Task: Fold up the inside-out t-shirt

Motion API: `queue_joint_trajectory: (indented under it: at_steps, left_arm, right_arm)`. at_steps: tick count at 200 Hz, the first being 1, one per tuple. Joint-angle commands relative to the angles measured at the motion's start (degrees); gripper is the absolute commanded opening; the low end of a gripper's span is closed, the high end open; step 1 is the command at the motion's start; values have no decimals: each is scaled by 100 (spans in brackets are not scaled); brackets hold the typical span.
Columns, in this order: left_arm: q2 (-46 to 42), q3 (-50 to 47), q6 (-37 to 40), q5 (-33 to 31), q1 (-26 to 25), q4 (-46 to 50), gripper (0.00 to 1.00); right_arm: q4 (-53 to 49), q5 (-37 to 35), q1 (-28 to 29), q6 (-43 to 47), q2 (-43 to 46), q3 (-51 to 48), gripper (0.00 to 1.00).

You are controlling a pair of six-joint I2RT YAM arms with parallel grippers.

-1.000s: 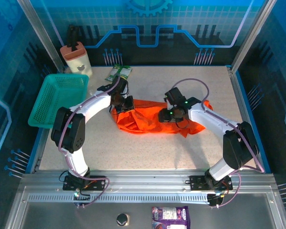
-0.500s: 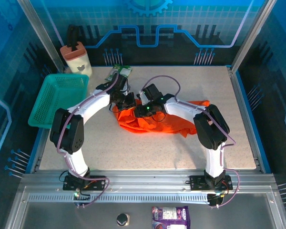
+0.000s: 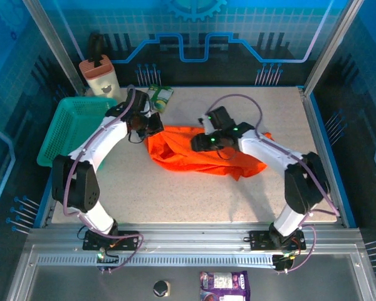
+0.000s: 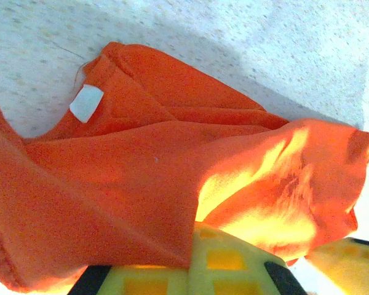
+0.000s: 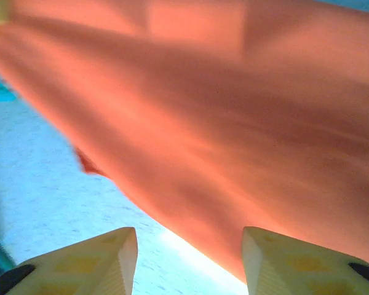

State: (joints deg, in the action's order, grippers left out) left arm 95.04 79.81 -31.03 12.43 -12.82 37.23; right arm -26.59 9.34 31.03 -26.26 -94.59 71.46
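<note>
— On the surface, where is the inside-out t-shirt [image 3: 200,157] lying?

— Around the middle, a touch toward the far edge. It is bunched and wrinkled and drawn out from left to right. In your left wrist view a small white tag [image 4: 86,102] shows on the orange cloth.

— And my hands?

— Your left hand [image 3: 154,127] is at the shirt's left end, clamped on a fold of it. The left wrist view has the fabric draped over one yellow finger [image 4: 227,267]. Your right hand [image 3: 199,142] is over the shirt's far middle part. Its fingers are spread apart, and in the right wrist view the cloth is stretched just beyond their tips.

— What else is around?

— You have a teal mesh basket [image 3: 75,128] at the left edge, partly hanging past it. A cream container [image 3: 100,78] stands by the far left corner. A green packet [image 3: 158,96] lies near the far edge, apart from the shirt.
</note>
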Motion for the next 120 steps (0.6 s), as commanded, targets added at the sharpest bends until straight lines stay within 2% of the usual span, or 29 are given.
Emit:
queue_joint_trajectory:
  at_steps: [1, 17, 32, 49, 69, 105, 120]
  left_arm:
    - [-193, 208, 269, -121, 134, 307, 0]
    - [-172, 243, 288, -110, 166, 335, 0]
    - [-149, 259, 288, -100, 166, 344, 0]
    - [-126, 280, 281, -75, 167, 331, 0]
    - [-124, 313, 263, -52, 166, 358, 0]
    - [-247, 309, 284, -108, 166, 456, 0]
    - [-289, 282, 285, -126, 166, 477, 0]
  right_arm:
    - [-1062, -1032, -894, 32, 501, -629, 49]
    - [-1152, -1212, -1629, 98, 684, -1036, 49]
    - [-949, -990, -2343, 191, 660, -1273, 49]
    - [-702, -669, -2840, 287, 382, -1255, 50]
    - [-536, -539, -3104, 327, -100, -954, 49]
    - [-524, -872, -3286, 390, -812, -253, 49]
    - [-442, -752, -3372, 439, -997, -84, 48]
